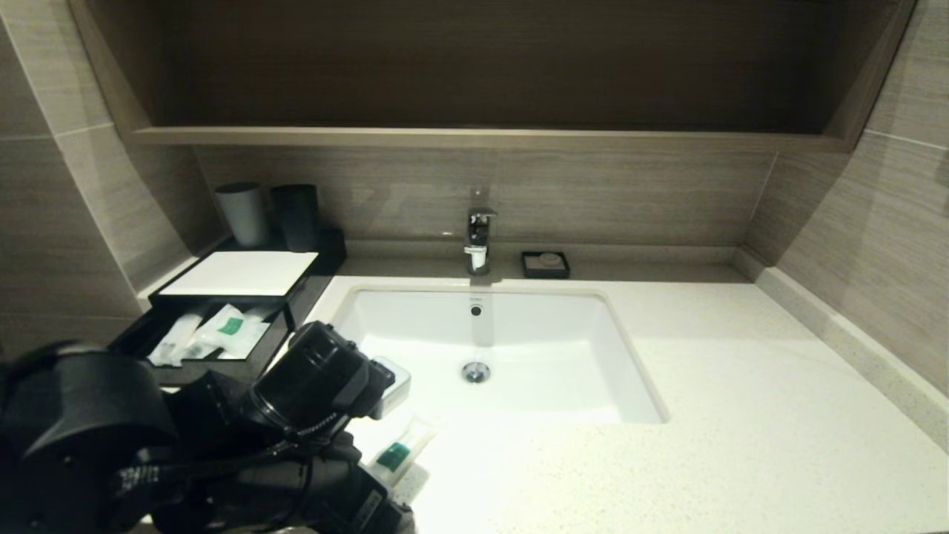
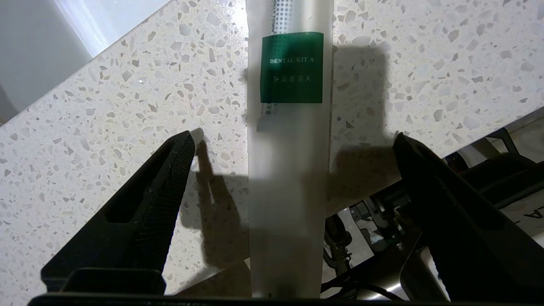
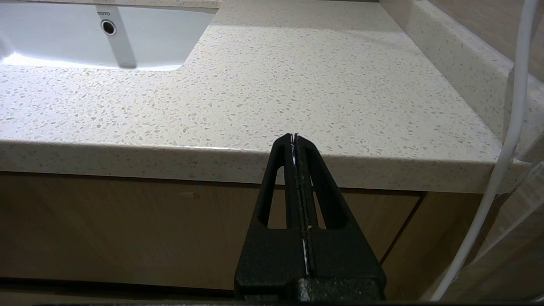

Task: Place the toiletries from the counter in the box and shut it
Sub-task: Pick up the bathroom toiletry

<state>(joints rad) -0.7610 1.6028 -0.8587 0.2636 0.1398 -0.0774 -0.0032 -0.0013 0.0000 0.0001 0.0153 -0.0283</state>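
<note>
A long translucent white sachet [image 2: 291, 68] with a green label lies on the speckled counter [image 2: 127, 106], one end overhanging the front edge. It also shows in the head view [image 1: 400, 451]. My left gripper [image 2: 293, 137] is open, one finger on each side of the sachet, not touching it. The black box [image 1: 245, 273] with a white top panel stands at the back left, its front drawer [image 1: 141, 343] pulled out. Other sachets [image 1: 230, 326] lie in the drawer. My right gripper [image 3: 294, 138] is shut and empty, low in front of the counter's edge.
The white sink basin [image 1: 489, 356] is set mid-counter, with the faucet [image 1: 478, 237] and a small black soap dish [image 1: 545, 264] behind it. Two cups [image 1: 242, 213] stand behind the box. A white cable [image 3: 510, 127] hangs near my right gripper. My left arm [image 1: 311, 386] covers the counter's front left.
</note>
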